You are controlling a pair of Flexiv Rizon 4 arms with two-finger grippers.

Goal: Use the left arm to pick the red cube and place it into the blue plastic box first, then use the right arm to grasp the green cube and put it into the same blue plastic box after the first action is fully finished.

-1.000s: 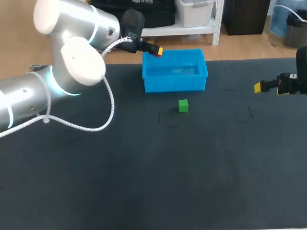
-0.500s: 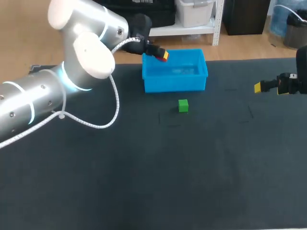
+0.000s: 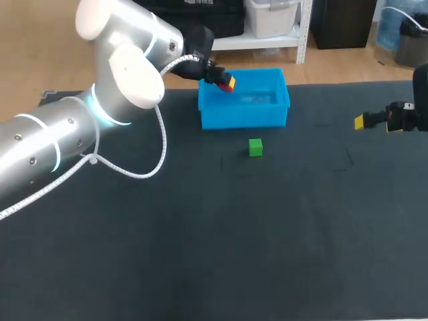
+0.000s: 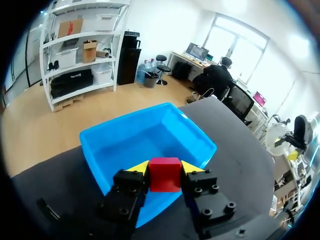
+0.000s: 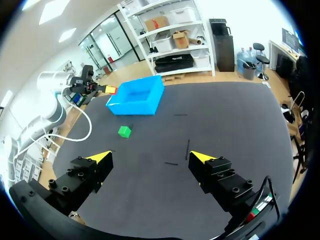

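Dark matte surface (image 3: pixel 200 254) fills the head view, with the blue plastic box (image 3: pixel 244 115) standing near its far edge. Left arm (image 3: pixel 100 100) enters from the left side and reaches across to the box. The left pincer (image 3: pixel 226 83) hangs over the box's left end, a spot of red showing at its yellow tips. Left wrist view: both fingers press the red cube (image 4: pixel 165 175) from two sides, the cube sitting squarely between the tips and held in the air. The box's bare blue inside lies ahead of and under it; the box rim (image 4: pixel 127 121) is clearly lower than the cube. Green cube (image 3: pixel 255 147) rests on the surface just in front of the box's near wall, apart from it and touching nothing else. Right pincer (image 3: pixel 364 122) sits at the right side of the surface, well apart from box and green cube. Right wrist view: its fingers are spread wide with nothing between them, and the green cube (image 5: pixel 124 131) and box (image 5: pixel 135 102) lie far ahead of them.
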